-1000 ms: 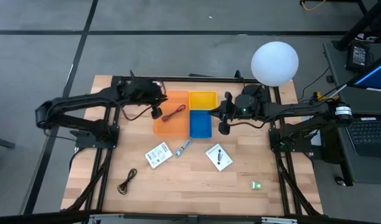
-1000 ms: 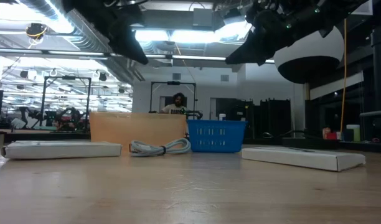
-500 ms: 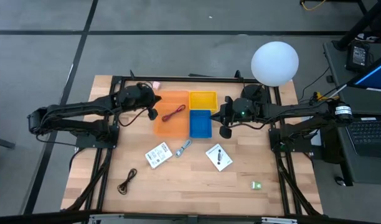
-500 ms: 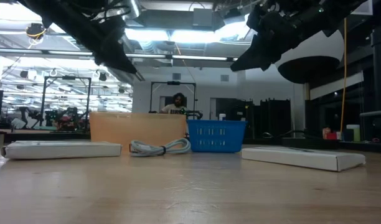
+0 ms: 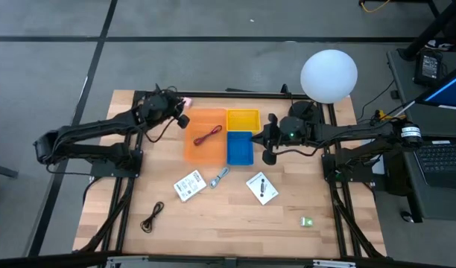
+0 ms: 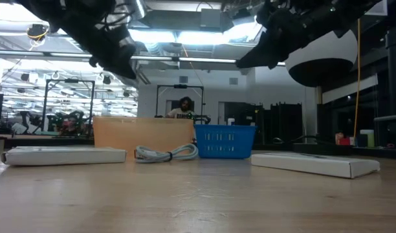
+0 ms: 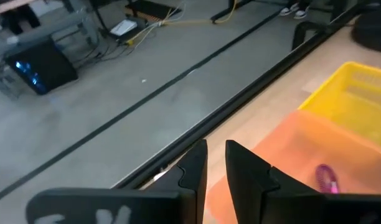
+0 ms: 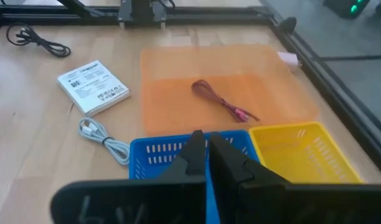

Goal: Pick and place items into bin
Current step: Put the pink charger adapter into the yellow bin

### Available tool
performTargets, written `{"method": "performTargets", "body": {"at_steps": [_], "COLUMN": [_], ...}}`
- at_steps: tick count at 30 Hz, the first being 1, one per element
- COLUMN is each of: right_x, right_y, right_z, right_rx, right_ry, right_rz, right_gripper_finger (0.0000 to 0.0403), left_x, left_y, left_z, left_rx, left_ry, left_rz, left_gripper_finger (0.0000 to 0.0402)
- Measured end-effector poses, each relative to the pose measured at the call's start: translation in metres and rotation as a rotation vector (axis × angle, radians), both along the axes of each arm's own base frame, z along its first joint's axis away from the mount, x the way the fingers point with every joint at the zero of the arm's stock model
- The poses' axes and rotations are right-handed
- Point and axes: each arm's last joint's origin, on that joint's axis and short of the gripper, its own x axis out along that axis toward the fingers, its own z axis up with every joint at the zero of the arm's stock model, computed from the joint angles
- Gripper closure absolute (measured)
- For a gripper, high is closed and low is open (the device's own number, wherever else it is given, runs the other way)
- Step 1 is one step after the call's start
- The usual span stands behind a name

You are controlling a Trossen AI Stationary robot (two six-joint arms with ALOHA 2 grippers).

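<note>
Hovering at upper left, left gripper (image 5: 182, 119) narrow, empty; right gripper (image 5: 268, 140) pinched shut. Black cable (image 5: 151, 217) probably light, floppy; pinch its bundled middle.

Arms: you had two dark, slender, jointed arms.
Left gripper (image 7: 215, 171): black angular fingers.
Right gripper (image 8: 208, 157): same black fingers.
Light: green glow on the right wrist.
</note>
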Motion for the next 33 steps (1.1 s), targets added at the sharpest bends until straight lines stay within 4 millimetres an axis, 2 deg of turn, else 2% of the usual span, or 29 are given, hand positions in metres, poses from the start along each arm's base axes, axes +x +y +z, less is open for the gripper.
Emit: {"method": "performTargets", "body": {"at_steps": [8,13,21,27,33], "right_x": [0.002,0.001,-0.003,-0.004,-0.004], "right_y": [-0.003,-0.012,-0.03,-0.032,-0.032], "right_z": [0.006,0.008,0.008,0.007,0.006], "right_rx": [-0.075,-0.155,-0.133,-0.136,-0.137], "right_ry": [-0.056,-0.06,-0.059,-0.041,-0.036], "right_rz": [-0.035,-0.113,-0.196,-0.198,-0.196], "right_gripper_finger": [0.0399,0.0398,0.0398,0.0398,0.0399], "left_x": [-0.004,0.002,0.015,0.019,0.023], "left_y": [0.023,0.043,0.068,0.086,0.101], "left_z": [-0.006,0.008,0.02,0.032,0.042], "left_rx": [-0.037,-0.046,-0.144,-0.22,-0.277], "left_ry": [0.028,0.045,0.154,0.228,0.199], "left_rz": [0.079,0.068,0.098,0.131,0.115], "left_gripper_finger": [0.0345,0.0345,0.0345,0.0345,0.0345]}}
